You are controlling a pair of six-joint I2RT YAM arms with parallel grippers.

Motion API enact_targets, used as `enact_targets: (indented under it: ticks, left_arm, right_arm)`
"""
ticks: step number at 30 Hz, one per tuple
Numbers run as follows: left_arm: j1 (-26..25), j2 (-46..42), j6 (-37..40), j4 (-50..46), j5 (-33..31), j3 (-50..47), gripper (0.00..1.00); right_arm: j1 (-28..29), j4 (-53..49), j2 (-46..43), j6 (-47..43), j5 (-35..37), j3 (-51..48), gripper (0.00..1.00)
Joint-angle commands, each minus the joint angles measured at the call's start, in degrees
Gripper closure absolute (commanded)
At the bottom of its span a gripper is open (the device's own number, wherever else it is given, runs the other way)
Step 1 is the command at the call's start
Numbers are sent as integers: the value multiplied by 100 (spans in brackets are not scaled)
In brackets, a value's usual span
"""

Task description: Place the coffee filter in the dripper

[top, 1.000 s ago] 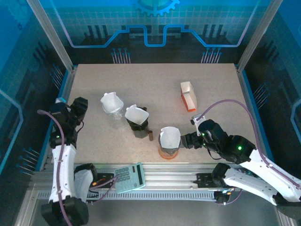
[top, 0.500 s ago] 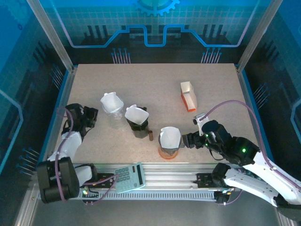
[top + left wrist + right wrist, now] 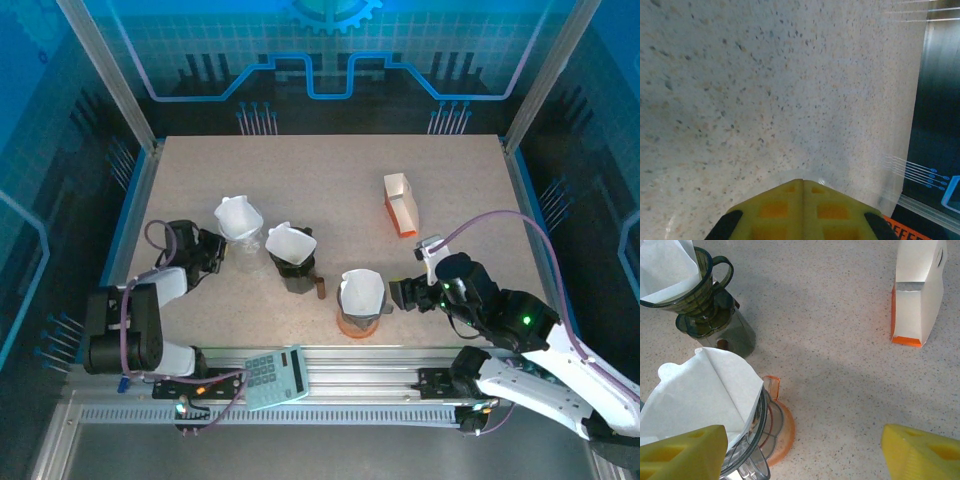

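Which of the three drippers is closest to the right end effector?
The orange-based dripper, just left of the right end effector; the dark dripper and the clear dripper stand farther left.

Your left gripper [image 3: 207, 250] is closed tight, your right gripper [image 3: 398, 294] spread wide.
Your left arm [image 3: 160, 285] folds low, pointing right; your right arm [image 3: 530, 335] stretches forward, pointing left.
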Motion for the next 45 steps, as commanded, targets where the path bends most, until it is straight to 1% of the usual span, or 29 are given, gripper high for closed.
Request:
enact_targets:
  ticks: [1, 11, 20, 24, 29, 32, 35, 39, 40, 41, 42, 45]
  left_arm:
    - [-115, 112, -152, 382, -8, -94, 100]
    - [-562, 494, -308, 758, -85, -60, 100]
    - [-907, 701, -333, 850, -156, 108, 100]
    - [-933, 739, -357, 819, -206, 134, 100]
    - [-821, 478, -268, 528, -378, 56, 100]
    - [-569, 161, -183, 279, -440, -58, 100]
    - [-240, -282, -43, -18, -405, -170, 100]
    - [78, -1095, 316, -730, -469, -126, 99]
    - [102, -1325, 467, -994, -549, -45, 95]
    - [111, -1518, 596, -1212, -617, 44, 89]
    - [111, -1727, 727, -1428, -670, 136, 78]
    - [120, -2159, 941, -1858, -718, 404, 30]
  right_arm:
    - [-83, 10, -28, -48, 124, 95, 19]
    - [-84, -8, -10, -12, 104, 28, 19]
    - [-87, 50, 67, 8, 80, -3, 19]
    - [-88, 71, 96, 38, 45, 6, 19]
    - [-89, 113, 113, 78, 27, -3, 18]
    - [-89, 209, 185, 67, 3, -3, 18]
    - [-92, 334, 306, 31, 42, -3, 18]
    - [-113, 536, 465, -77, 217, 59, 16]
    - [-158, 584, 530, -88, 287, 120, 12]
    - [-222, 626, 601, -106, 322, 177, 4]
    - [-331, 676, 711, -131, 309, 239, 0]
    - [-912, 719, 1197, -68, 38, 460, 0]
